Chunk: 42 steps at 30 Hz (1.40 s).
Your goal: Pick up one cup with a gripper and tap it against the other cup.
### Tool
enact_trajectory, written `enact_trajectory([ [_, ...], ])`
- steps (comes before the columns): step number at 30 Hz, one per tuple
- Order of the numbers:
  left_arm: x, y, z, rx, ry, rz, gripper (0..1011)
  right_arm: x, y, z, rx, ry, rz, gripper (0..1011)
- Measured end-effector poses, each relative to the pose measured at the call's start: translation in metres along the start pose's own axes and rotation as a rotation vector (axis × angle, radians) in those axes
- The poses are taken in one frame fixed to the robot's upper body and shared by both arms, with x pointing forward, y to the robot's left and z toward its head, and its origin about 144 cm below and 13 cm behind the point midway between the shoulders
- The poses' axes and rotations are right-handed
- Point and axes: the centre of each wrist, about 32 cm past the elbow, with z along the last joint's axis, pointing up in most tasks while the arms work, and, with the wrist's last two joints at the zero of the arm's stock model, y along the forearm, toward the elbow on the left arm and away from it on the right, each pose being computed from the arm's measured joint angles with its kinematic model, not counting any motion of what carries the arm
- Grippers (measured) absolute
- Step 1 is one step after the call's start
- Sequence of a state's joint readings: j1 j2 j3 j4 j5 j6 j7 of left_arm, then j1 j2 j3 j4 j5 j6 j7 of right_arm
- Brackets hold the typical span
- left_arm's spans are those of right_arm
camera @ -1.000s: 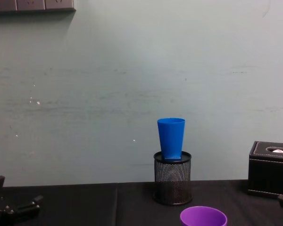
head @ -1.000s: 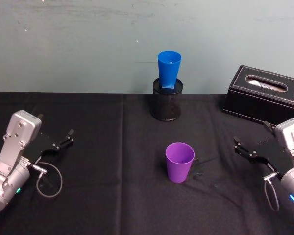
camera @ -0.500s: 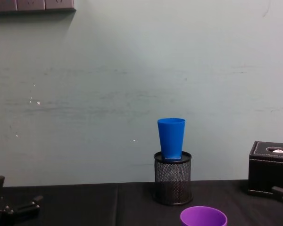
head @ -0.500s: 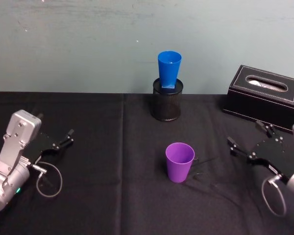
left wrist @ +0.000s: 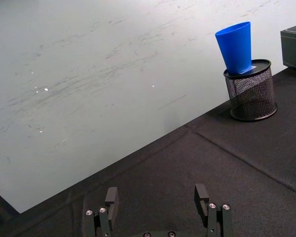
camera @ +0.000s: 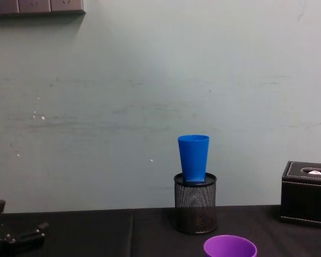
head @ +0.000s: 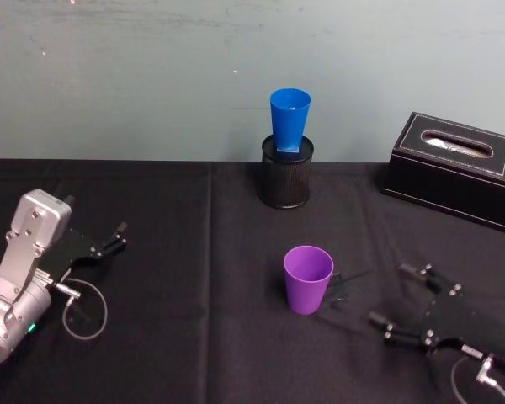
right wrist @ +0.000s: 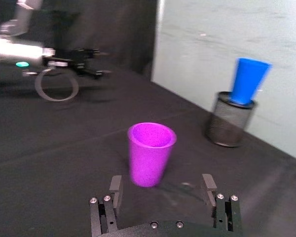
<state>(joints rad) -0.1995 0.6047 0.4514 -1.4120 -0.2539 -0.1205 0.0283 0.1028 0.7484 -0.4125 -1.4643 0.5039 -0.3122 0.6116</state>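
Note:
The purple cup (head: pixel 308 278) stands upright on the black tablecloth near the middle; its rim (camera: pixel 230 247) shows at the bottom of the chest view, and the right wrist view has the whole cup (right wrist: pixel 150 153). The blue cup (head: pixel 289 119) sits upright on top of a black wire-mesh pot (head: pixel 286 178) at the back, by the wall. My right gripper (head: pixel 404 301) is open, low over the cloth to the right of the purple cup, jaws pointing at it, a short gap away. My left gripper (head: pixel 116 237) rests open at the far left.
A black tissue box (head: pixel 459 168) stands at the back right. The wall runs close behind the mesh pot (camera: pixel 195 202). A cable loop (head: pixel 84 308) hangs from the left arm. Bare black cloth lies between the purple cup and the pot.
My right gripper has dropped lower and swung toward the robot, turning its open jaws to face the purple cup. The cups and the left arm have not moved.

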Motion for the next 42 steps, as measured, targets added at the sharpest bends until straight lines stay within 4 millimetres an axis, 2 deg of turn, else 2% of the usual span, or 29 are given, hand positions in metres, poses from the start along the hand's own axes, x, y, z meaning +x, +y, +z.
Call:
enact_trajectory([
  [7, 0.000, 0.000, 0.000, 0.000, 0.000, 0.000, 1011, -0.006, 0.017, -0.003, 0.008, 0.051, 0.068, 1004],
  [18, 0.000, 0.000, 0.000, 0.000, 0.000, 0.000, 1011, -0.008, 0.049, -0.003, -0.037, 0.150, 0.043, 1004],
  [42, 0.000, 0.000, 0.000, 0.000, 0.000, 0.000, 1011, -0.012, 0.099, -0.005, -0.034, 0.177, 0.018, 1004],
])
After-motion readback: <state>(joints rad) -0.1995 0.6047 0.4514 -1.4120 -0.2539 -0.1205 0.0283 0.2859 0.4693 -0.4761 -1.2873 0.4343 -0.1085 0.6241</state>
